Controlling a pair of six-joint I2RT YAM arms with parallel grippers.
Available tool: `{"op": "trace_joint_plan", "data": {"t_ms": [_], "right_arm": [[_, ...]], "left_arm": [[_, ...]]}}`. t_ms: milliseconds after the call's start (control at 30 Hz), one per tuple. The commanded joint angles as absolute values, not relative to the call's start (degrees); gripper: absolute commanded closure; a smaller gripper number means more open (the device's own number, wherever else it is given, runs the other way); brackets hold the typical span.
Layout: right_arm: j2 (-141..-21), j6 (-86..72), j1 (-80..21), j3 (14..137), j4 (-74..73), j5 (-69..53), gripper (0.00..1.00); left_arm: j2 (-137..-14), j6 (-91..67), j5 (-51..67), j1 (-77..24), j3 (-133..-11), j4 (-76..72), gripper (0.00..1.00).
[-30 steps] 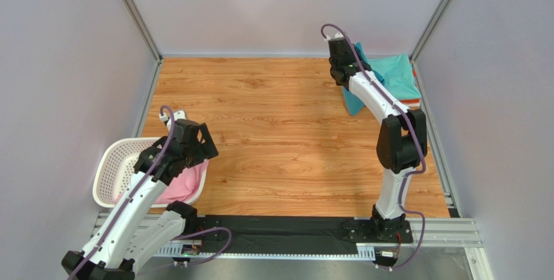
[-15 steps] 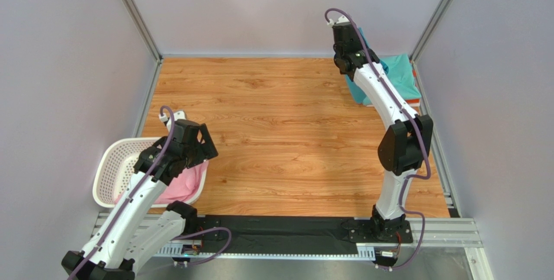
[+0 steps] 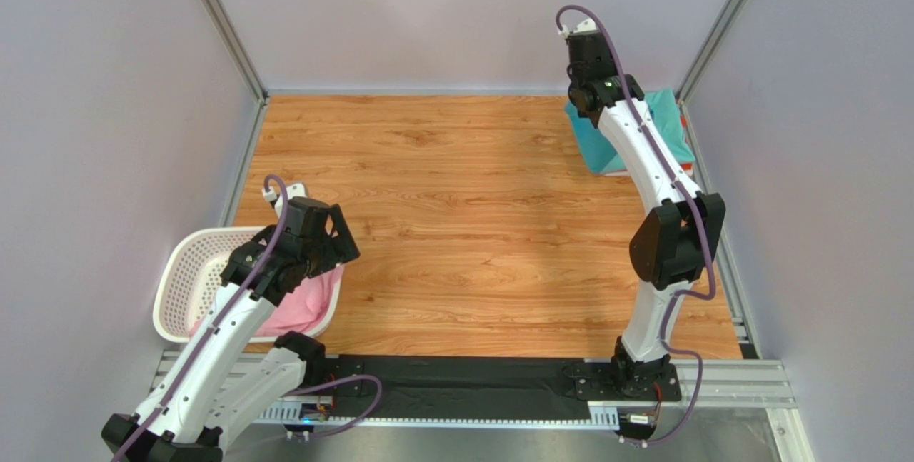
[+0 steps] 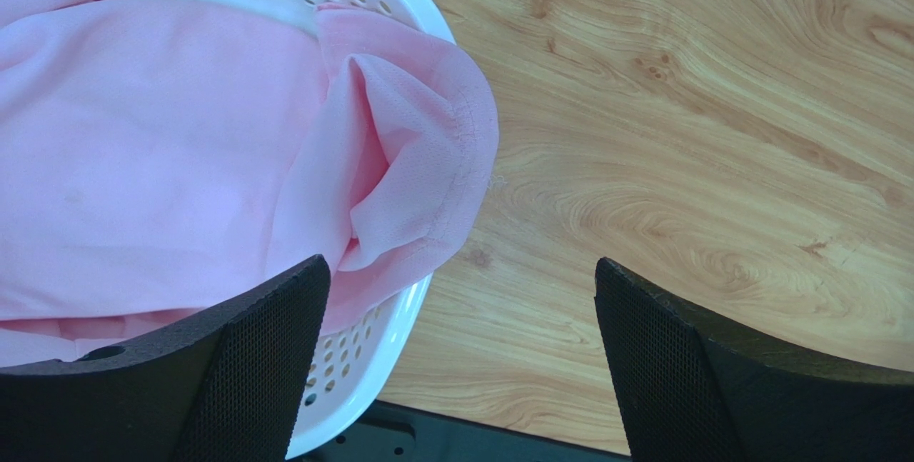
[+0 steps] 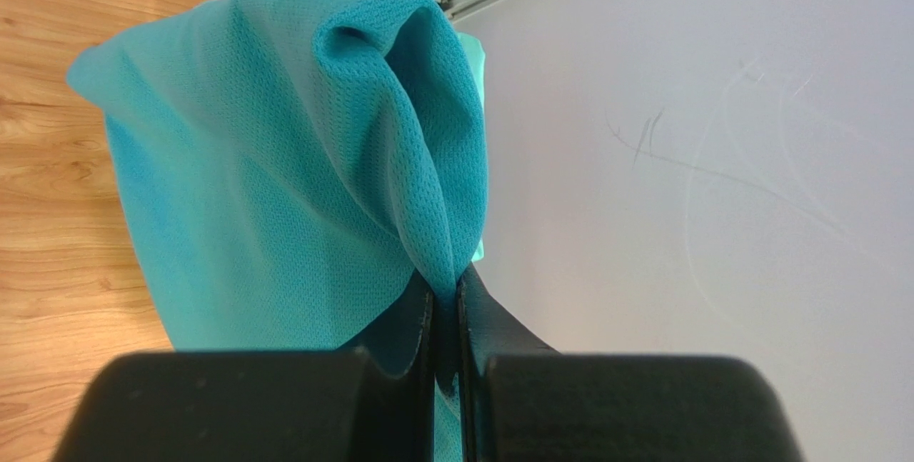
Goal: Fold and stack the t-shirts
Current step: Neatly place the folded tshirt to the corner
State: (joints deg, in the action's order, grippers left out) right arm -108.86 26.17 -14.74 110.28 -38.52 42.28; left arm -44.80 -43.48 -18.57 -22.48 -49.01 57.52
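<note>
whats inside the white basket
A pink t-shirt lies in the white basket, one fold draped over its rim. Anything beneath the cloth is covered.

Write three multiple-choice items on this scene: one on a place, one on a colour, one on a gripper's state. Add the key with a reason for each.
1. Where on the table does the white basket stand?
A. near-left corner
B. far-right corner
C. centre

2. What colour is the t-shirt in the basket?
A. orange
B. pink
C. black

3. What is the right gripper doing?
A. open over bare wood
B. shut on the teal t-shirt
C. shut on the basket's rim

Key:
1 A, it sits at the bottom left of the top view.
2 B, the left wrist view shows pink cloth spilling over the rim.
3 B, a teal fold is pinched in its closed jaws.
</note>
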Motion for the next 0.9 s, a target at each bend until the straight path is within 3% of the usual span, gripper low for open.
{"op": "trace_joint_plan", "data": {"t_ms": [0, 867], "right_arm": [[-109.0, 24.4, -12.3, 112.4, -38.1, 41.2, 1.0], [-123.9, 13.2, 2.5, 120.3, -39.3, 32.4, 1.0]], "left_arm": [[-44.7, -44.3, -19.6, -22.5, -49.3, 57.7, 0.0], [-46.4, -45.1, -21.7, -22.6, -50.1, 59.0, 0.0]]}}
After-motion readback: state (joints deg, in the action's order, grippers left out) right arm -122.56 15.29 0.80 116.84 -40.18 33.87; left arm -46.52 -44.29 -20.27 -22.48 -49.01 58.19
